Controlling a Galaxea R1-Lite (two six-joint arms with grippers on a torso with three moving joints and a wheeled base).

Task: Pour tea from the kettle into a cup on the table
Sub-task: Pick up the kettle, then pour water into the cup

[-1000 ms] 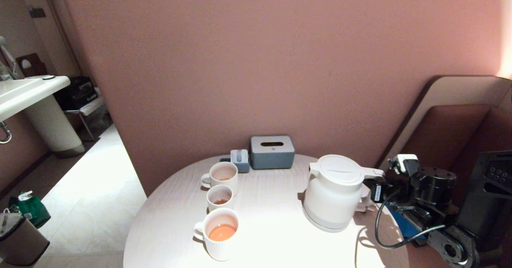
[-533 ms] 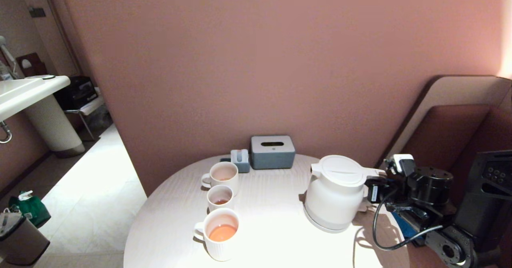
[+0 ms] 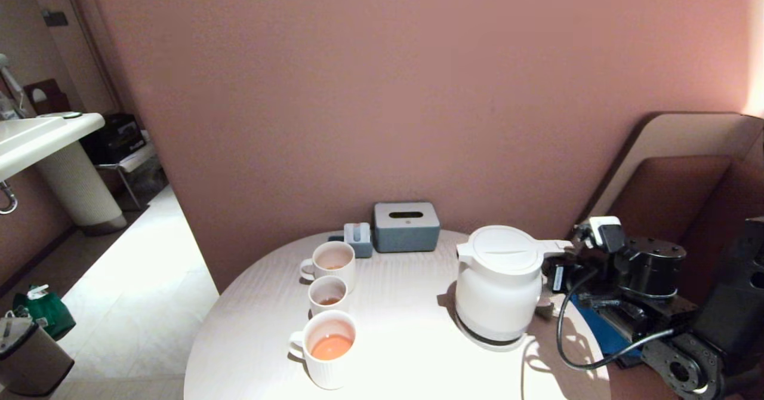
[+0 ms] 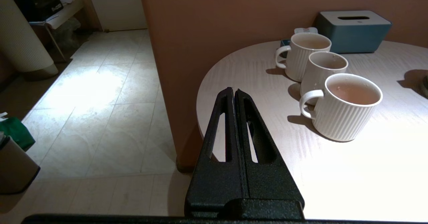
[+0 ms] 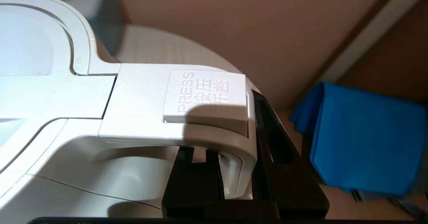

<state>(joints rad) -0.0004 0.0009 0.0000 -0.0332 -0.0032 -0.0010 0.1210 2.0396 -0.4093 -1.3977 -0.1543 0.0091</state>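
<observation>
The white kettle (image 3: pixel 498 286) hangs just above its round base (image 3: pixel 493 341) on the right of the pale round table (image 3: pixel 406 304); a dark gap shows between them. My right gripper (image 3: pixel 552 295) is shut on the kettle's handle (image 5: pixel 187 110), one finger inside the loop and one outside. Three white ribbed cups stand in a row on the left: the near cup (image 3: pixel 327 347) holds orange tea (image 3: pixel 332 346), the middle cup (image 3: pixel 327 295) a little, the far cup (image 3: pixel 332 262) barely any. My left gripper (image 4: pixel 233 91) is shut and empty over the table's left edge.
A grey-blue tissue box (image 3: pixel 406 225) and a small holder (image 3: pixel 358 239) sit at the table's back by the pink wall. A blue cloth (image 5: pixel 367 137) lies right of the kettle. A washbasin (image 3: pixel 36 137) stands far left.
The kettle has risen off its base and shifted slightly, carried by my right gripper. The cups and left arm have not moved.
</observation>
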